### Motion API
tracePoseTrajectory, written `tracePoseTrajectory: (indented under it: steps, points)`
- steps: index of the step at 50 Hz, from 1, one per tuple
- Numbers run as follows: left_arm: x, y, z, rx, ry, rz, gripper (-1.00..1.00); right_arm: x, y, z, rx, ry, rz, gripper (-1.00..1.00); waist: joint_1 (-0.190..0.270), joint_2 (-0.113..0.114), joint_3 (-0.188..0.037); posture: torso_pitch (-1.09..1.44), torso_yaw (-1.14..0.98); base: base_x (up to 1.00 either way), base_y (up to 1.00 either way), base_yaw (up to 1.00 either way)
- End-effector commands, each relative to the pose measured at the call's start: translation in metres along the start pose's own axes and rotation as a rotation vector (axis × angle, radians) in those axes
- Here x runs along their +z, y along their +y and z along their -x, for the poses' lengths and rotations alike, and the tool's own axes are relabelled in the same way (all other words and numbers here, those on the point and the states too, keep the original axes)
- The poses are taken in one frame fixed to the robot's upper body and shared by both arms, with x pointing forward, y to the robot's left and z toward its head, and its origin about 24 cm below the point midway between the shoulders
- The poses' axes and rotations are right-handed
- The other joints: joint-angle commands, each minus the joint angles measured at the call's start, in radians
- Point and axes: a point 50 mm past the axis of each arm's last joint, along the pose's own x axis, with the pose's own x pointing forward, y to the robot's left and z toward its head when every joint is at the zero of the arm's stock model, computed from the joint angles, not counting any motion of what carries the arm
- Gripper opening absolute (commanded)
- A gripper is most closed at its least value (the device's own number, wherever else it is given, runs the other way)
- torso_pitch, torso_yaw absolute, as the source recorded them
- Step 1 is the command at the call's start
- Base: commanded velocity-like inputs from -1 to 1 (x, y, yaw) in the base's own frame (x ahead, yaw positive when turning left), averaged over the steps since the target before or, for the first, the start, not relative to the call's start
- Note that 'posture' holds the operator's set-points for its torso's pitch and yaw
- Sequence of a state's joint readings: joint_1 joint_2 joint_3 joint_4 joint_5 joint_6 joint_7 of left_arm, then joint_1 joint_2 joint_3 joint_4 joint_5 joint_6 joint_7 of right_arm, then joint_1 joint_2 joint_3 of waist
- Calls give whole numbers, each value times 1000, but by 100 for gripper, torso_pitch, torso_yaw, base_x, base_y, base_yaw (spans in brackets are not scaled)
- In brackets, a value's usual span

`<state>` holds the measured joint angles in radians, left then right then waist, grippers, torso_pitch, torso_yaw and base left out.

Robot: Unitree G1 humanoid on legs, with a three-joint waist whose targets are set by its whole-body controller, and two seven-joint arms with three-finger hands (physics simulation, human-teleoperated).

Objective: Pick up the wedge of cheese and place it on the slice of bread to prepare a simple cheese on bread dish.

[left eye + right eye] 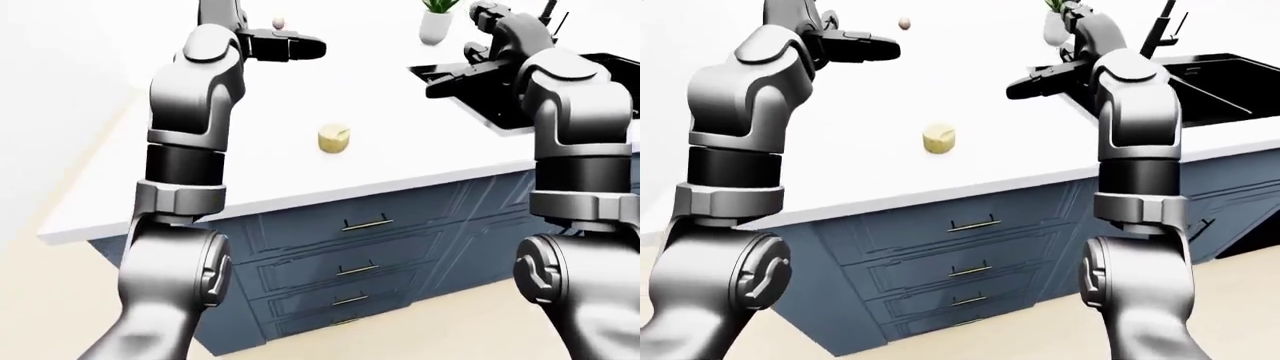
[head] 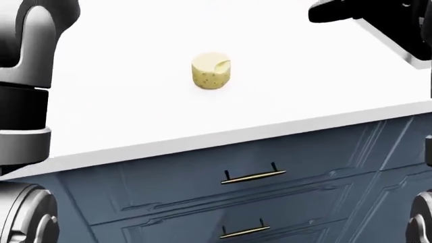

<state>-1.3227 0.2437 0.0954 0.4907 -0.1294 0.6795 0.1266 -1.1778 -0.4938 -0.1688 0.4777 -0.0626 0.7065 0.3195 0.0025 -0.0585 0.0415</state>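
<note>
The cheese [image 2: 211, 71], a pale yellow speckled chunk with a notch cut from its top, sits on the white counter [image 2: 121, 101], untouched. My left hand [image 1: 308, 48] hovers high over the counter up and left of the cheese, fingers stretched out and open. Toward the upper right of the cheese my right hand [image 1: 1025, 86] also hangs open above the counter, holding nothing. A small pale-brown object [image 1: 904, 23] lies far up the counter; I cannot tell what it is. No slice of bread is recognisable.
A black sink [image 1: 1225, 79] with a faucet [image 1: 1160, 26] is set in the counter at the right. A potted plant [image 1: 436, 21] stands beside it. Blue drawers with metal handles [image 1: 365, 223] run below the counter edge. Beige floor lies at the left.
</note>
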Motion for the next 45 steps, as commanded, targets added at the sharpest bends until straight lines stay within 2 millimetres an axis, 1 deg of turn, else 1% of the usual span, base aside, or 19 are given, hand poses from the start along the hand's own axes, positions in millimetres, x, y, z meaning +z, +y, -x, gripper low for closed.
tracePoseTrajectory:
  steps: [1, 7, 9, 10, 11, 13, 16, 20, 21, 22, 23, 24, 26, 30, 32, 34, 35, 38, 45]
  points:
    - [32, 8, 5, 29, -125, 12, 100, 32, -1, 7, -5, -128, 23, 100, 11, -5, -39, 0, 0, 21, 2, 0]
    - [31, 8, 5, 28, -124, 12, 100, 33, 0, 7, -4, -128, 25, 100, 0, 59, -24, 0, 0, 22, 2, 0]
    - [31, 8, 5, 29, -124, 13, 100, 33, 0, 7, -3, -128, 25, 100, -9, 104, -33, 0, 0, 21, 2, 0]
    - [31, 8, 5, 29, -124, 13, 100, 33, 0, 7, -4, -128, 26, 100, -12, 137, -45, 0, 0, 21, 2, 0]
    - [32, 8, 5, 29, -125, 13, 100, 33, 0, 7, -4, -127, 28, 100, -7, 105, -38, 0, 0, 21, 2, 0]
    - [32, 8, 5, 29, -126, 12, 100, 32, -1, 7, -4, -127, 26, 100, -8, 122, -33, 0, 0, 22, 2, 0]
    - [32, 8, 5, 29, -127, 10, 100, 32, -1, 7, -6, -127, 27, 100, -2, 99, -41, 0, 0, 22, 2, 0]
    - [34, 8, 5, 29, -129, 10, 100, 34, -2, 8, -6, -131, 29, 100, 5, 62, -28, 0, 0, 22, 2, 0]
    - [35, 8, 5, 30, -130, 10, 100, 36, -2, 9, 1, -145, 23, 100, 7, 50, -29, 0, 0, 22, 0, 0]
    - [35, 8, 5, 30, -130, 10, 100, 36, -2, 9, 2, -146, 22, 100, 11, 31, -6, 0, 0, 0, 0, 0]
    - [35, 9, 5, 31, -131, 10, 100, 36, -2, 9, 0, -145, 22, 100, 13, 19, -18, 0, 0, 0, 0, 0]
    - [35, 9, 5, 31, -131, 10, 100, 36, -2, 9, 0, -146, 22, 100, 13, -12, -27, 0, 0, 0, 0, 0]
    - [35, 9, 5, 32, -130, 11, 100, 37, -2, 9, 1, -148, 22, 100, 16, 12, -11, 0, 0, 0, 0, 0]
    - [34, 10, 5, 33, -129, 11, 100, 36, -1, 9, 5, -150, 23, 100, 10, 9, -11, 0, 0, 0, 0, 0]
    - [34, 10, 5, 34, -129, 10, 100, 37, -1, 9, 8, -152, 22, 100, 5, 28, -4, 0, 0, 0, 0, 0]
    - [34, 10, 4, 34, -129, 9, 100, 35, 0, 9, 15, -155, 19, 100, 2, 63, 3, 0, 0, 0, 0, 0]
    - [34, 10, 4, 35, -129, 9, 100, 36, 0, 10, 19, -156, 15, 100, -3, 46, 0, 0, 0, 0, 0, 0]
    - [35, 11, 4, 37, -130, 8, 100, 45, -5, 11, 1, -189, 50, 100, -4, 42, -19, 0, 0, 0, 0, 0]
    - [35, 13, 3, 42, -131, 4, 100, 69, -12, 14, 31, -287, 148, 100, -1, 37, -19, 0, 0, 0, 0, 0]
